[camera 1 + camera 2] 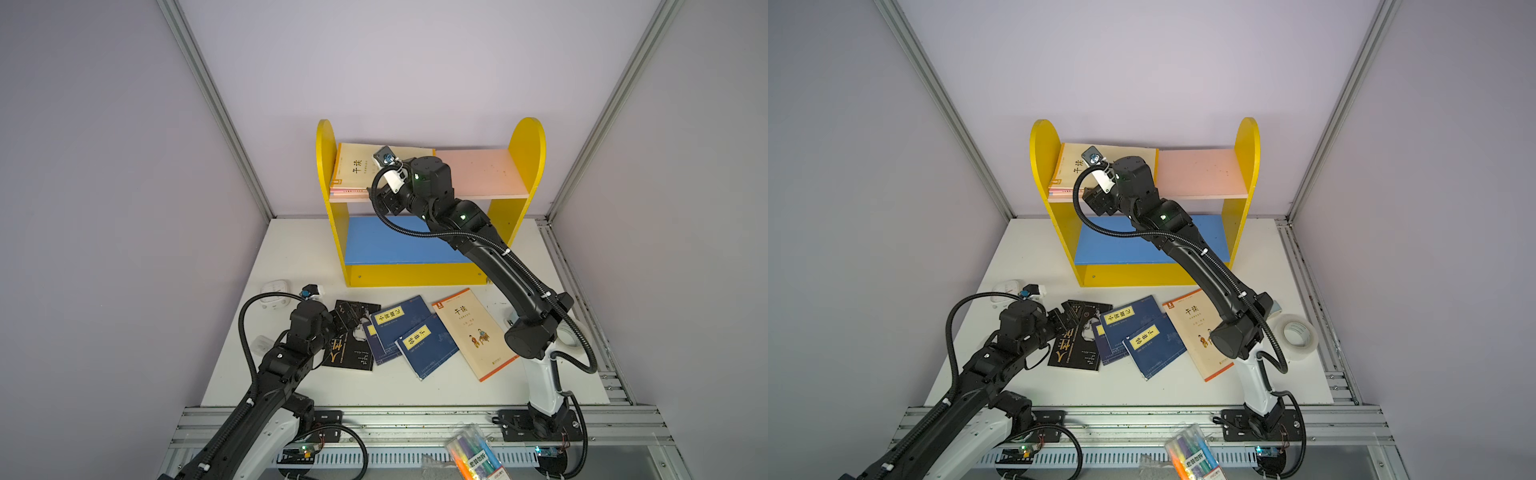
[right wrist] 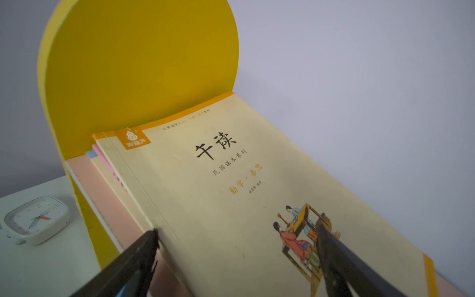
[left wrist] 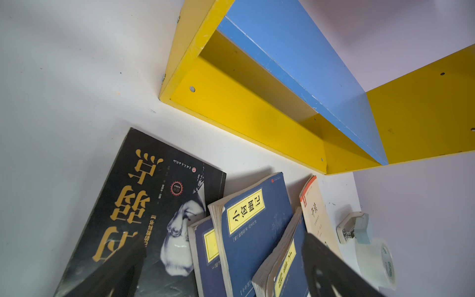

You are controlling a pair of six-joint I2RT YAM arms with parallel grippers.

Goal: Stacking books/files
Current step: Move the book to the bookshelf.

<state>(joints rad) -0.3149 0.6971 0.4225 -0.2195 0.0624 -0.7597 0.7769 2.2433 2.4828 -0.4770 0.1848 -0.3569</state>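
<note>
While the stack [image 1: 353, 172] of thin books lies flat on the pink shelf [image 1: 478, 174], pressed to the yellow end panel [image 2: 141, 64] that likely squares it, the right gripper [image 2: 237, 231] hangs at its near edge, jaws wide apart and holding nothing. The left gripper [image 3: 223, 239], equally spread and empty, hovers low over the black book [image 3: 144, 192], probably lined up for the next pick. The navy books [image 1: 401, 322] overlap beside it and a cream book [image 1: 473, 332] lies nearer the right arm, all on the white table [image 1: 291, 257].
</note>
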